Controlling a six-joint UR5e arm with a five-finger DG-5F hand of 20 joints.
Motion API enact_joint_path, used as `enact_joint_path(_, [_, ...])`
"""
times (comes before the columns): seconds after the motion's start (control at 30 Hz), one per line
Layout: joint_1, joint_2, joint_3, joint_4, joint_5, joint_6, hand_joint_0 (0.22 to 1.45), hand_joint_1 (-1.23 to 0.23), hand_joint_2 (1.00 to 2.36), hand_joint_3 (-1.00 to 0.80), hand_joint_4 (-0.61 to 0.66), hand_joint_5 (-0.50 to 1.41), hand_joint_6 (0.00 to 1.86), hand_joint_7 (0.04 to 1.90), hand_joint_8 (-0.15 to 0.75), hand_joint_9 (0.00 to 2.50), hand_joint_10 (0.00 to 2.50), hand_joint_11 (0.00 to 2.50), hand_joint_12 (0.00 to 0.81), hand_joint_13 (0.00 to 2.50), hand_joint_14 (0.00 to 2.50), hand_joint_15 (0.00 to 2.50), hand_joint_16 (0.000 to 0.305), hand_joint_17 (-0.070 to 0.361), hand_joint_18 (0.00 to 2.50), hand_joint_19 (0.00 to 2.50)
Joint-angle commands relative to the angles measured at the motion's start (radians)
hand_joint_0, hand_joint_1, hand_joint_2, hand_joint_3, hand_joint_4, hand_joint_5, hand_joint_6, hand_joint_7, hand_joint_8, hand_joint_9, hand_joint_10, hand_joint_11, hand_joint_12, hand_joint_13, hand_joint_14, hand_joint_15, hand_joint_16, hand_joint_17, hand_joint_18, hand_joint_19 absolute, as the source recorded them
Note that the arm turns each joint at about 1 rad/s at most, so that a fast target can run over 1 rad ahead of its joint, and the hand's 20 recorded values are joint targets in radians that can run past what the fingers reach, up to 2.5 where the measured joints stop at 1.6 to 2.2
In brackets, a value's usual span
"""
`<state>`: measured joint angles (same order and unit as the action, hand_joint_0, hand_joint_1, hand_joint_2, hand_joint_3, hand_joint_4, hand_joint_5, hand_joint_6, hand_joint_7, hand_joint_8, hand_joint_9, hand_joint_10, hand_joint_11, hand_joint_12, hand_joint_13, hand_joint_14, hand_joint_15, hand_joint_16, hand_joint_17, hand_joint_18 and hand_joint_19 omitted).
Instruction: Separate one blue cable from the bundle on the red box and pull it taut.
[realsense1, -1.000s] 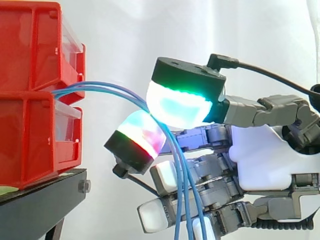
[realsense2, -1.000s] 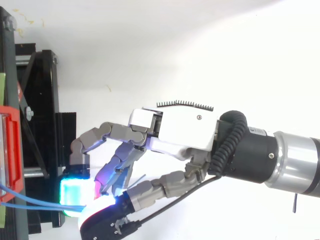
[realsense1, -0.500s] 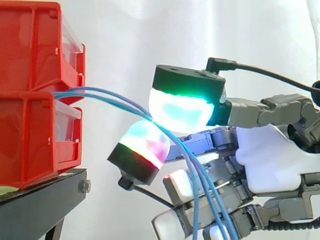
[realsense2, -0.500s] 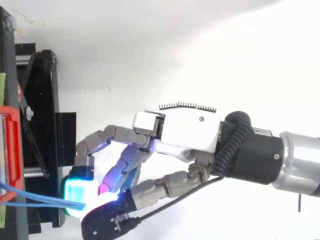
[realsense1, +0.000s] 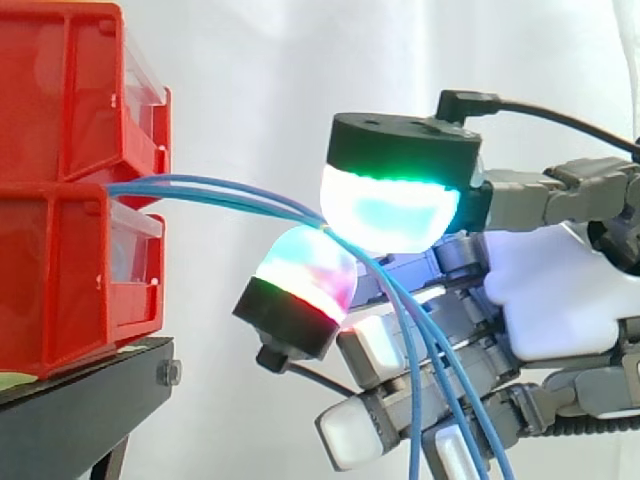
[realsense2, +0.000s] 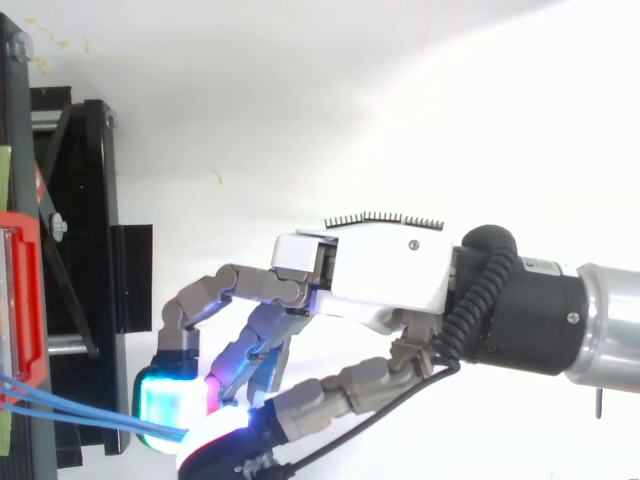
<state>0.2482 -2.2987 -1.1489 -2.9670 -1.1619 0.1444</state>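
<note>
Several thin blue cables (realsense1: 215, 192) come out between the two stacked red bins (realsense1: 60, 180) at the left and run right to my hand (realsense1: 560, 300). Two glowing fingertips meet on them: a green-cyan pad (realsense1: 388, 208) above and a magenta-red pad (realsense1: 303, 272) below, so the hand is shut on the cables. Past the pinch the strands drop down in front of the other curled fingers. I cannot tell whether one strand or several lie in the pinch. From above, the cables (realsense2: 70, 408) stretch from the red bin (realsense2: 20, 300) to the hand (realsense2: 385, 275).
The red bins stand on a black stand (realsense1: 80, 410), also seen from above (realsense2: 75, 200) at the left edge. A white curtain hangs behind. White open space lies to the right of the stand, where the arm reaches in.
My hand has drawn to the right, away from the bins, with the pinch kept. The cable span between bins and pads has grown longer and flatter.
</note>
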Motion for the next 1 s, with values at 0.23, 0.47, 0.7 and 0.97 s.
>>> enact_joint_path(0.23, [-0.004,0.022,0.0,-0.081,-0.002,0.001,0.75,-0.97,1.01,-0.32,0.18,-0.21,0.9,0.93,0.333,0.85,0.01,0.75,0.357,0.85,0.01,0.4,0.041,0.093,0.97,0.49])
enact_joint_path(0.47, [-0.003,0.022,0.0,-0.083,-0.002,0.0,0.63,-0.87,1.0,-0.5,0.18,-0.2,0.9,0.94,0.346,0.91,0.01,0.75,0.355,0.87,0.01,0.4,0.042,0.093,0.99,0.53])
enact_joint_path(0.7, [-0.004,0.022,0.0,-0.083,-0.002,0.0,0.55,-0.76,1.0,-0.5,0.18,-0.18,0.88,0.99,0.37,0.99,0.01,0.75,0.373,0.9,0.01,0.42,0.045,0.101,1.02,0.55])
enact_joint_path(0.97, [-0.003,0.022,0.002,-0.083,-0.001,0.001,0.62,-0.78,1.01,-0.28,0.11,-0.16,0.88,1.07,0.367,1.03,0.02,0.77,0.366,0.91,0.01,0.42,0.043,0.097,1.03,0.56])
